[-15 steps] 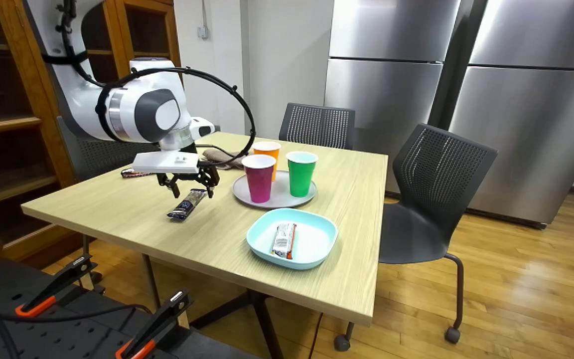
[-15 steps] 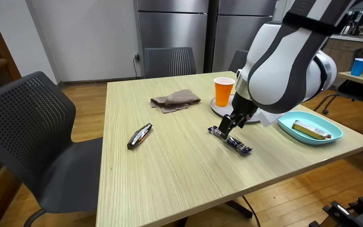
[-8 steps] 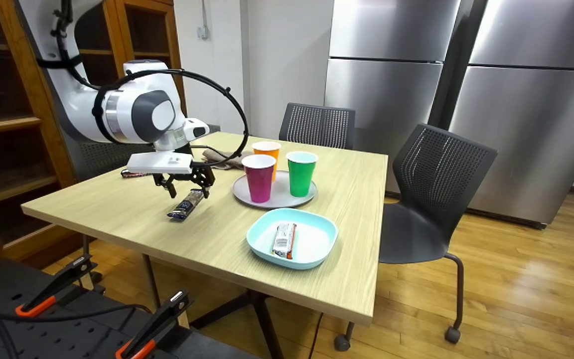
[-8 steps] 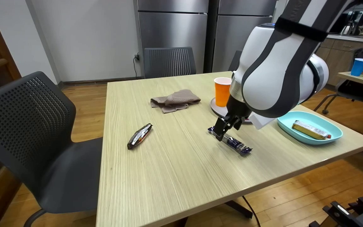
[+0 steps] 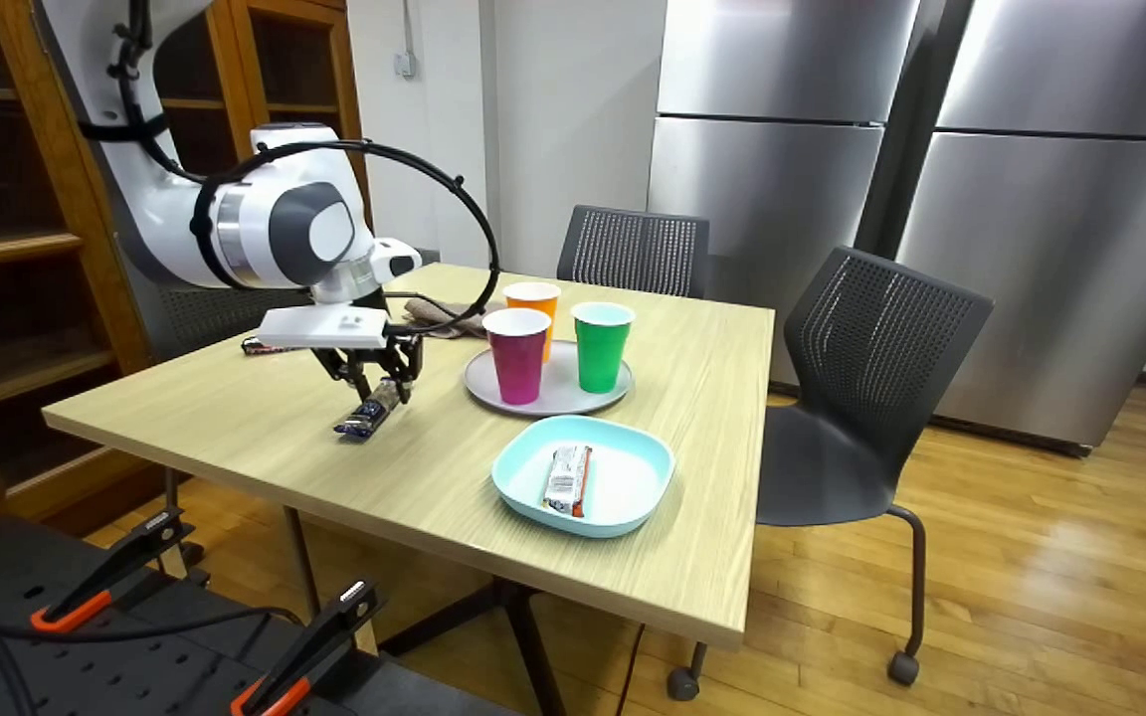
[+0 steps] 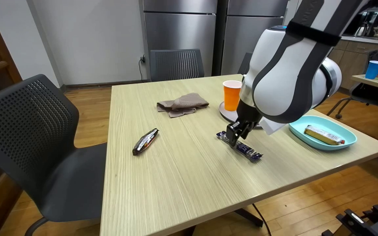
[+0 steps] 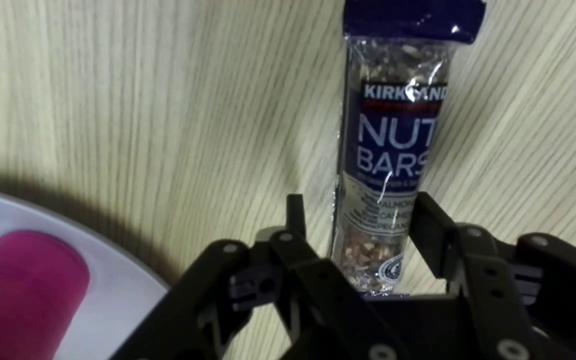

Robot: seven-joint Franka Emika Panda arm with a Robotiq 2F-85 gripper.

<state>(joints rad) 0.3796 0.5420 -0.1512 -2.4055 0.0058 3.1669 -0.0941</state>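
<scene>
Black gripper point(image 7: 358, 209) spread astride the nut bar point(image 7: 393, 150) crosswise, presumably because its narrow width fits; gap one side, bar flat on table point(image 6: 162, 183). Beyond: magenta cup point(image 5: 518, 363) upright on plate point(image 5: 559, 398), wrapped bar point(image 5: 565, 480) in turquoise dish point(image 5: 635, 477), likely for containment.

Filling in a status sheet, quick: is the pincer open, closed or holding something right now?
Pincer: open, its fingers astride the nut bar but not gripping it; a gap shows on one side.

Nut bar point(image 7: 390, 145) partly hidden (claw point(image 7: 358, 212)), plate point(image 7: 110, 290) cropped
</scene>
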